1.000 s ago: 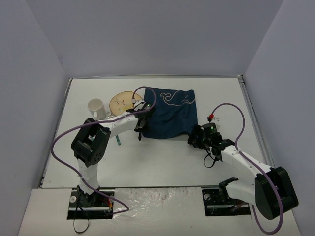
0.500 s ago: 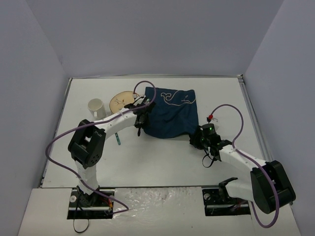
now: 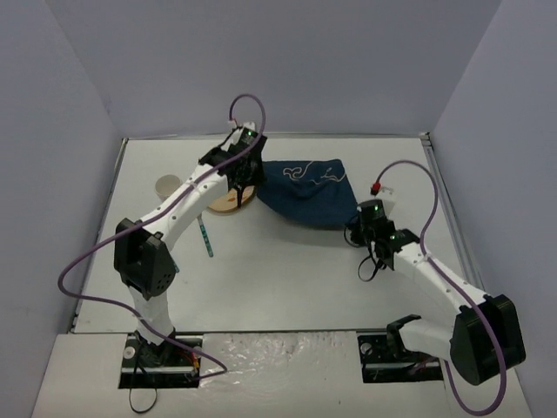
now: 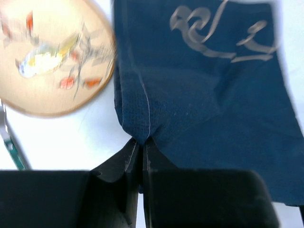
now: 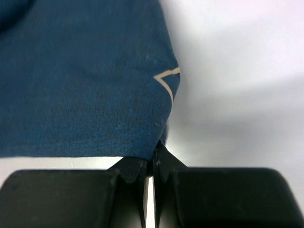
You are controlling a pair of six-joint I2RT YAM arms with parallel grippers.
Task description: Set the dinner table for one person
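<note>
A navy placemat (image 3: 305,198) with a pale whale outline hangs bunched between both grippers above the white dinner table (image 3: 287,279). My left gripper (image 3: 244,185) is shut on the placemat's left corner; in the left wrist view the placemat (image 4: 204,95) folds into the gripper (image 4: 141,142). Shut on the near right corner is my right gripper (image 3: 358,228). The right wrist view shows the placemat's (image 5: 85,80) corner pinched in that gripper (image 5: 154,152).
A round wooden plate (image 3: 224,204) painted with a bird (image 4: 47,61) lies left of the placemat, partly under my left arm. A pale cup (image 3: 168,185) stands farther left. A teal-handled utensil (image 3: 206,237) lies near the plate (image 4: 12,152).
My left gripper has swung toward the far side, dragging the placemat's left corner with it. My right gripper has closed on the near right corner. The cloth has bunched up.
</note>
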